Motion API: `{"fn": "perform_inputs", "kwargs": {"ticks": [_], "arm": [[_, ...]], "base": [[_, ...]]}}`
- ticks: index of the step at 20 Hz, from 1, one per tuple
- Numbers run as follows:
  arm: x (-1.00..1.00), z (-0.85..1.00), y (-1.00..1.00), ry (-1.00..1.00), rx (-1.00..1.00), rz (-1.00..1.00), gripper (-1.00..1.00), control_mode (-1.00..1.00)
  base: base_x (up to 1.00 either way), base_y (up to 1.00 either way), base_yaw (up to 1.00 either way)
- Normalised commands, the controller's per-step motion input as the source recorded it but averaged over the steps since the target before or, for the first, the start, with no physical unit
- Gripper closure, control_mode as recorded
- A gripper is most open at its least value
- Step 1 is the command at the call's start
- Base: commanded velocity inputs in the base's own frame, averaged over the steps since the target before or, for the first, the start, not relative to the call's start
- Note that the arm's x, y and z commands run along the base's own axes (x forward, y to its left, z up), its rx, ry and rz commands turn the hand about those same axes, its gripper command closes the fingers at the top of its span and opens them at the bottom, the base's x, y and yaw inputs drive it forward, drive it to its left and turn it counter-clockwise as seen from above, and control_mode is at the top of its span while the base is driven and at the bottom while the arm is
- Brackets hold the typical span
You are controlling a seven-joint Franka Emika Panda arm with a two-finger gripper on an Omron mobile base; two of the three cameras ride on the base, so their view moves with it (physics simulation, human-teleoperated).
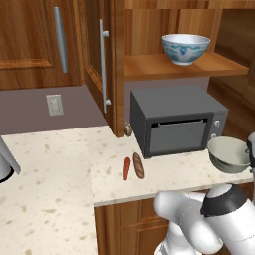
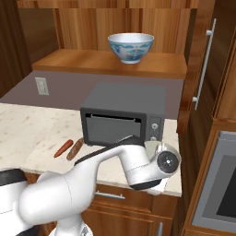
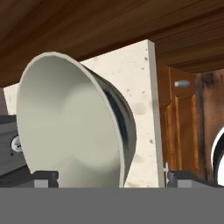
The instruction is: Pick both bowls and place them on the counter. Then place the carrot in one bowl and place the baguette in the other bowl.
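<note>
Grey-green bowl (image 1: 229,154): stood at the right end of the counter, in front of the microwave's control side, its cream inside facing up in the left base view; seen close in the hand view (image 3: 74,127), the cream hollow facing the camera.
Claw (image 3: 109,177): its two dark finger tips stood on either side of the grey-green bowl's rim; I could not tell whether they pinched it.
White bowl with blue pattern (image 1: 185,48): upright on the wooden shelf (image 1: 149,64) above the microwave, also clear in the right base view (image 2: 131,47).
Carrot (image 1: 126,168): lay on the counter in front of the microwave's left corner, just left of the baguette, close beside it.
Baguette (image 1: 139,165): lay on the counter, its long side running near to far.
Counter (image 1: 60,169): beige speckled stone, carrying the carrot, baguette and microwave.
Microwave (image 1: 174,122): dark grey, door shut, under the shelf.
</note>
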Motion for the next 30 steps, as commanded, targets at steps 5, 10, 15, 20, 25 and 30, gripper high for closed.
{"fn": "perform_inputs", "kwargs": {"ticks": [5, 10, 15, 20, 25, 30], "arm": [[-0.26, 0.36, 0.24, 0.0, 0.0, 0.0, -1.0, -1.0], [-0.32, 0.23, 0.35, 0.0, -0.01, 0.0, -1.0, -1.0], [-0.21, 0.23, 0.41, -0.03, -0.06, 0.0, -1.0, -1.0], [-0.09, 0.43, 0.33, 0.0, -0.04, 0.0, -1.0, -1.0], [-0.05, 0.57, 0.28, 0.02, -0.01, 0.02, -1.0, -1.0], [-0.06, 0.63, 0.22, 0.04, -0.01, 0.08, -1.0, -1.0]], "base": [[0.0, 0.0, 0.0], [0.0, 0.0, 0.0], [0.0, 0.0, 0.0], [0.0, 0.0, 0.0], [0.0, 0.0, 0.0], [0.0, 0.0, 0.0]]}}
